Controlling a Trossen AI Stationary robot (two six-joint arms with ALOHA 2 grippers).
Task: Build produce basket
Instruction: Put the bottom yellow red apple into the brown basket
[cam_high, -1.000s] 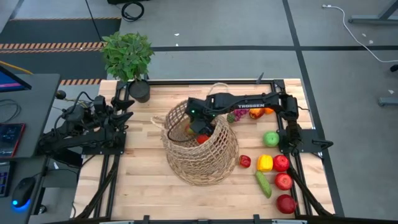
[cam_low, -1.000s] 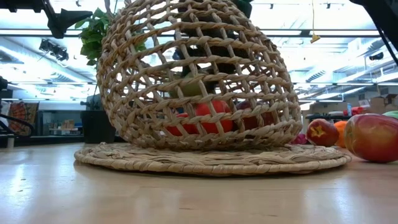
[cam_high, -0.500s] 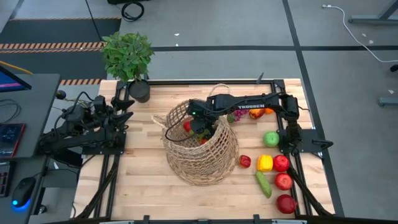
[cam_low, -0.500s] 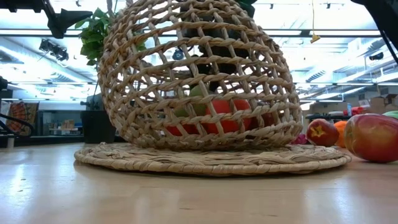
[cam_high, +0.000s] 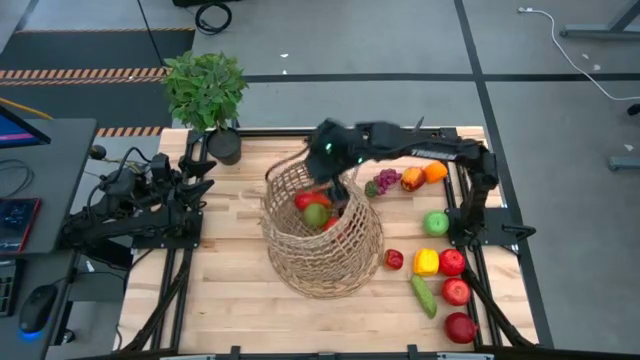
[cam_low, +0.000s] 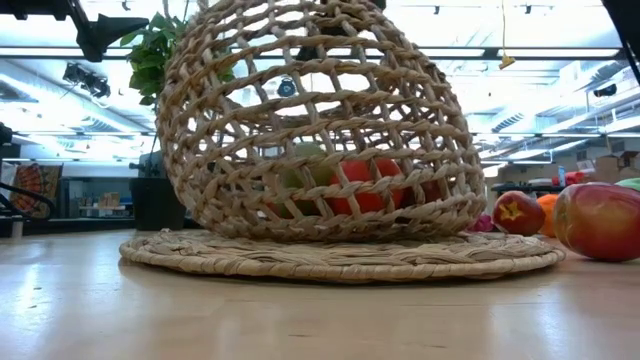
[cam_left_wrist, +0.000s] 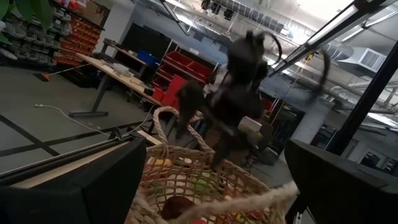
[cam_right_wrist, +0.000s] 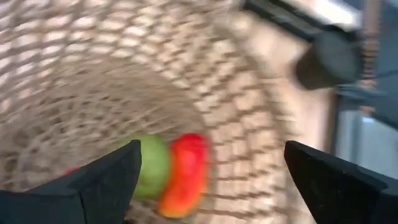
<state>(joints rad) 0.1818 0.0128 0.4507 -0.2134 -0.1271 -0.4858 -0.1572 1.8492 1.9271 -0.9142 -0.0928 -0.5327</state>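
Basket (cam_high: 322, 238) lies tipped at the middle of the surface (cam_high: 220, 280), holding red and green produce (cam_high: 314, 208). More produce lies along its right edge. Right tool (cam_high: 328, 165), spread and empty, over basket mouth. Left tool (cam_high: 205, 163) spread at left edge.

a leafy potted plant (cam_high: 205, 90) stands at the wooden table's (cam_high: 230, 290) far corner.

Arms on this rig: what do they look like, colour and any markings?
Both are dark, near-black jointed arms. The left arm shows bundled black cabling around its base. The right arm is slim and motion-blurred here, so no lettering is legible. The right gripper has two blunt dark fingers.
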